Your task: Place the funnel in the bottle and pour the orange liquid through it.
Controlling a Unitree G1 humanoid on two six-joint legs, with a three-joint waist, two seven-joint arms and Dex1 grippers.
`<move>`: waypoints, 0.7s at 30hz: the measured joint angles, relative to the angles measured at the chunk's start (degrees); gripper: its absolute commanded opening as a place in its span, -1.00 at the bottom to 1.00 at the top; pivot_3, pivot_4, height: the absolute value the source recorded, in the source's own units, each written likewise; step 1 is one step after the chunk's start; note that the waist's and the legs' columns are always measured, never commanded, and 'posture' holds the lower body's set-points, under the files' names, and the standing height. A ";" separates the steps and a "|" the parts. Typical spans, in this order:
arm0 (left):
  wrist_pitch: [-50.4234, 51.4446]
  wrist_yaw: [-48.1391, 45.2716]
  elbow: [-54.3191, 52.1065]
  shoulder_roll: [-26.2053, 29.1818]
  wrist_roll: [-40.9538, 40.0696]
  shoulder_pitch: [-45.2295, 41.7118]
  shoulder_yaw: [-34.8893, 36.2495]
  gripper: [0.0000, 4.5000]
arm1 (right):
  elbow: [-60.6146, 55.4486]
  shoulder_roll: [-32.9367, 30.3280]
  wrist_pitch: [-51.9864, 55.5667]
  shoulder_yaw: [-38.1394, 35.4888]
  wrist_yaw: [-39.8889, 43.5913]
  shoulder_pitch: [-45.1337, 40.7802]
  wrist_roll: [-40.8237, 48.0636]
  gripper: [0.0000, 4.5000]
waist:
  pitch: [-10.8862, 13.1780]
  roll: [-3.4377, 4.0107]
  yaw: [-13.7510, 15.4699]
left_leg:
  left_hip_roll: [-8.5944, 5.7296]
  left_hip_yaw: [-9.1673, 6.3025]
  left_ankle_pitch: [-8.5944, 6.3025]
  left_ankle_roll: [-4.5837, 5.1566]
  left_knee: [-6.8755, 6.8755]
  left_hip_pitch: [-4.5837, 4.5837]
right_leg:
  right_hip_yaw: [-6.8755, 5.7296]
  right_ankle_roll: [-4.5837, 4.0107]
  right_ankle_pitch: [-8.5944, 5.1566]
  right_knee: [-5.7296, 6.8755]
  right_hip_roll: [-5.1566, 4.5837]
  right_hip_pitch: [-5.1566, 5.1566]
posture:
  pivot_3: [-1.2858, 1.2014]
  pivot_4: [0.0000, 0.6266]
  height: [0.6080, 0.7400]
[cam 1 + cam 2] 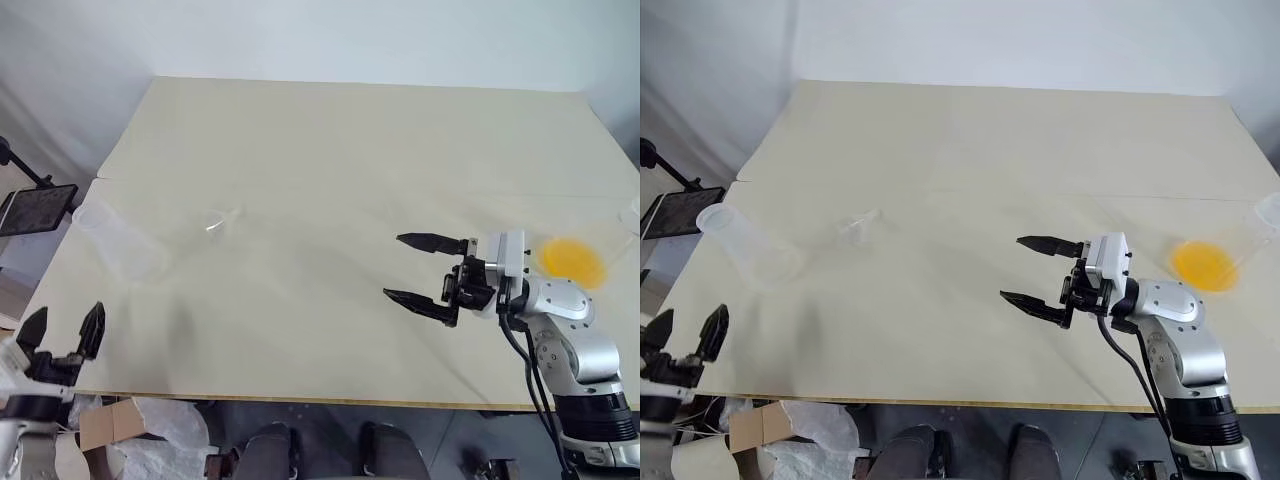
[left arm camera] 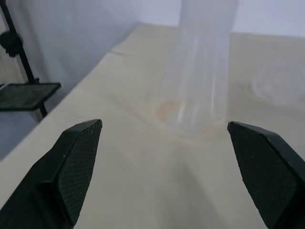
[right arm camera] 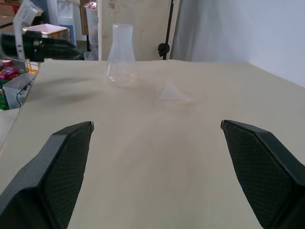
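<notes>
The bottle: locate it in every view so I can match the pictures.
Left eye view: bottle, near the table's left edge.
Right eye view: bottle, same spot.
Left wrist view: bottle, upright ahead.
Right wrist view: bottle, far across the table.
Shared landmark: the funnel, beside it.

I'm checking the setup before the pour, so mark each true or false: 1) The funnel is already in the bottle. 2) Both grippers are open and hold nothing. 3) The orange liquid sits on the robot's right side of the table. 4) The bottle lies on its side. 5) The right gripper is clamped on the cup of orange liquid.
1) False: the funnel rests on the table, apart from the bottle.
2) True: the left gripper and the right gripper are open and hold nothing.
3) True: the orange liquid is in a clear cup there.
4) False: it stands upright.
5) False: that gripper hovers over bare table, short of the cup.
</notes>
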 measured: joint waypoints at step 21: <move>9.57 2.30 5.01 10.02 1.48 -21.19 -8.32 1.00 | -0.69 -0.26 0.10 -1.74 -1.75 2.50 -0.53 0.99 | 0.00 0.00 -1.00 | 0.01 0.04 0.02 -0.09 0.00 0.03 | 0.08 0.00 0.00 0.23 0.18 -0.09 | 0.03 -0.52 1.00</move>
